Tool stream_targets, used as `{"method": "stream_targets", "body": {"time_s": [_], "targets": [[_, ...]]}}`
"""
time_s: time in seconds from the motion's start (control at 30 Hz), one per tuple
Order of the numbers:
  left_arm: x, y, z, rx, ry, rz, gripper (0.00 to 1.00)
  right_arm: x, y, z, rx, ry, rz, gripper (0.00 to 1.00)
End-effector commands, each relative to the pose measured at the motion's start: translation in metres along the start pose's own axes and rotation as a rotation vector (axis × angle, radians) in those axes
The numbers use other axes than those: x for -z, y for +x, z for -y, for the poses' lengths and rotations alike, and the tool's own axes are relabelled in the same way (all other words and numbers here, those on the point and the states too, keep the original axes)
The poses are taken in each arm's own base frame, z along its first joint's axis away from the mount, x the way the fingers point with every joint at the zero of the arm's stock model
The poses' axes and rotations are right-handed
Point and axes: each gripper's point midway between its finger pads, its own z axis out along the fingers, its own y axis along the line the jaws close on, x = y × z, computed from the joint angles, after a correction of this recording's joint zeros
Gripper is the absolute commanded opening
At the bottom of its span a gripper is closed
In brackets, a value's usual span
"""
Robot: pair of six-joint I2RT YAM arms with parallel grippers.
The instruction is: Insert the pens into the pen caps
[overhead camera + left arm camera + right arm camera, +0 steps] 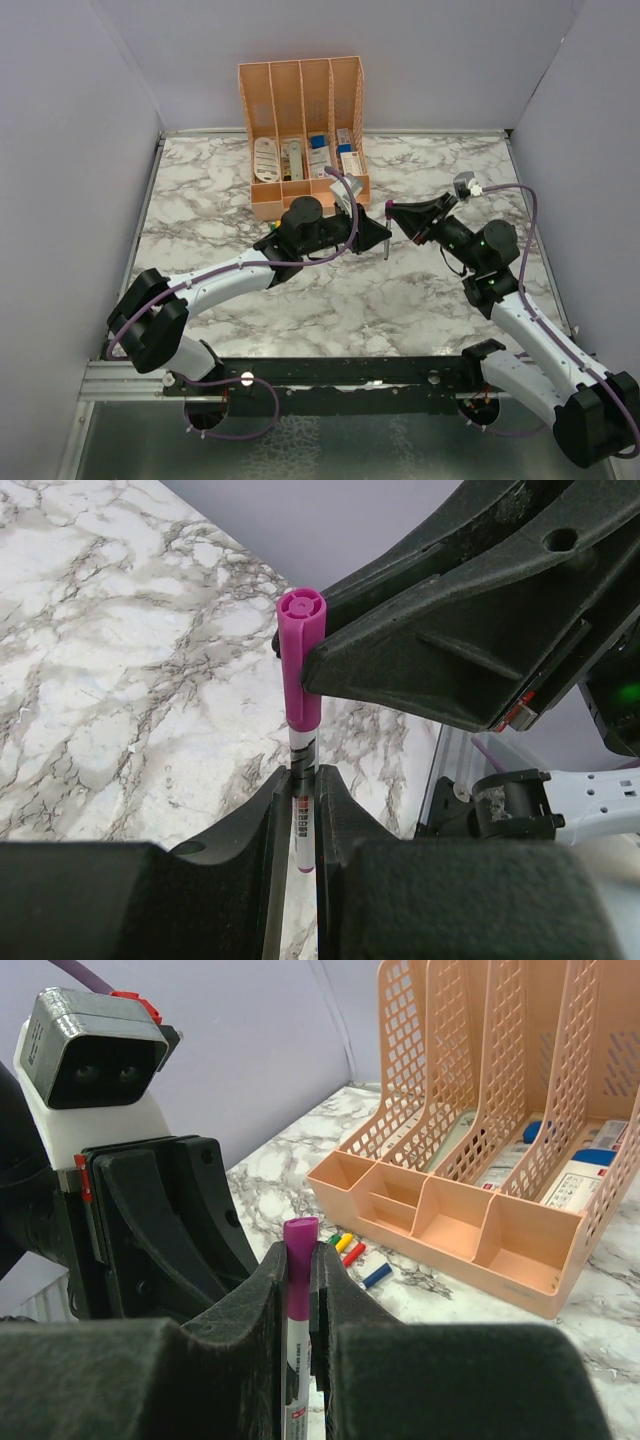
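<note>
A grey-white pen [301, 810] with a magenta cap [300, 660] on its end is held above the table between both grippers. My left gripper [300, 780] is shut on the pen's barrel. My right gripper [300, 1260] is shut on the magenta cap [299, 1270], which sticks up a little above its jaws. In the top view the left gripper [372, 236] and right gripper [402, 218] meet at the table's middle. Green [334, 1240], yellow [345, 1242], red [354, 1253] and blue [377, 1275] caps lie together on the marble. The other pens are out of view.
A peach organizer [300, 190] with white and blue boxed items stands at the back centre; its front compartments [450, 1222] lie just beyond the loose caps. Grey walls enclose the marble table [200, 200].
</note>
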Motion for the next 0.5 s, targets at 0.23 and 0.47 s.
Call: {"method": "stream_targets", "body": {"time_s": [0.23,0.47], "targets": [[0.026,-0.159,0.048,-0.155,0.080,0.503,0.00,0.020,0.099,0.013,-0.126,0.068,-0.338,0.01],[0.022,-0.135,0.034,-0.130,0.048,0.412,0.00,0.015,0.087,0.015,-0.122,0.087,-0.290,0.01]]}}
